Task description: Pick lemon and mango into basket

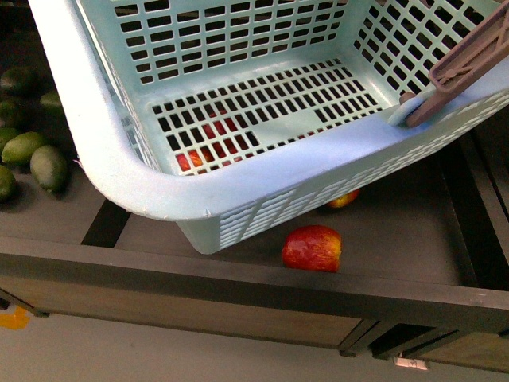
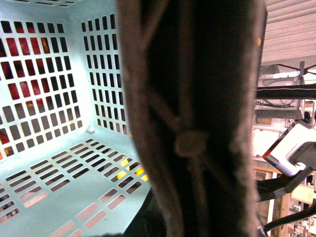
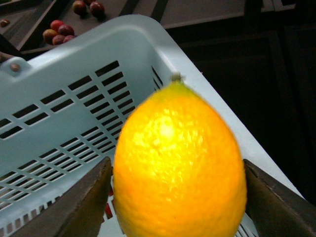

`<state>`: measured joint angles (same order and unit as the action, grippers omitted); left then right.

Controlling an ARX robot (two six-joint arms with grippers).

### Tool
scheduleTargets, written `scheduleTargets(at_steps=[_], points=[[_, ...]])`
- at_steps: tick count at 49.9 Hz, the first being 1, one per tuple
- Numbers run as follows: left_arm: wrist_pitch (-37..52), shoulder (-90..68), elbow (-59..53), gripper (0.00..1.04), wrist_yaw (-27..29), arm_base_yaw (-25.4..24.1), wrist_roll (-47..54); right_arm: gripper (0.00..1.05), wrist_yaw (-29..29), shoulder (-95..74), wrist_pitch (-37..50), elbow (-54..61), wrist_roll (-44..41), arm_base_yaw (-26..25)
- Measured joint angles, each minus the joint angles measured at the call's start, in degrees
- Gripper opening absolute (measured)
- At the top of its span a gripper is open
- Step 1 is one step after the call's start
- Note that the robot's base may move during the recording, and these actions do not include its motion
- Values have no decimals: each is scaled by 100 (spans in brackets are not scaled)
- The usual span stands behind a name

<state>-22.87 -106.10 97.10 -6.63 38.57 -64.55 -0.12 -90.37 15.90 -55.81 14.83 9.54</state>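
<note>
Lemon [image 3: 180,163] tight between right jaws, over basket [image 3: 123,29] rim; left jaws' state unclear

**No legible writing in any view**

No text, brand, number or sign can be read in any of the three views. The only likely label is a small white tag [image 1: 409,364]. It sits under the front rail of the dark wooden display stand [image 1: 199,274], at the lower right of the front view. Any print on it is too small to make out.
</note>
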Motion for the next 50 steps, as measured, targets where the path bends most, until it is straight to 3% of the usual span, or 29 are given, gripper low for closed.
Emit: scheduleTargets(at_steps=[5, 14, 23, 29, 36, 48, 50], points=[[0, 0, 0, 4, 0, 0, 0, 97, 103, 37, 179, 122, 155, -140], [-9, 0, 2, 4, -22, 0, 2, 96, 426, 848, 269, 820, 339, -1016], [-9, 0, 2, 4, 35, -4, 15, 94, 348, 1840, 306, 1445, 105, -1700], [-9, 0, 2, 4, 0, 0, 15, 74, -702, 2347, 1875, 2321, -855, -1794], [-9, -2, 2, 4, -46, 24, 13, 54, -682, 2645, 2227, 3003, -1233, -1652], [-9, -2, 2, 4, 35, 7, 22, 5, -413, 3515, 2409, 4122, -1425, -1419], [-9, -2, 2, 4, 17, 7, 22, 2, -391, 3604, 2409, 4214, -1460, -1394]])
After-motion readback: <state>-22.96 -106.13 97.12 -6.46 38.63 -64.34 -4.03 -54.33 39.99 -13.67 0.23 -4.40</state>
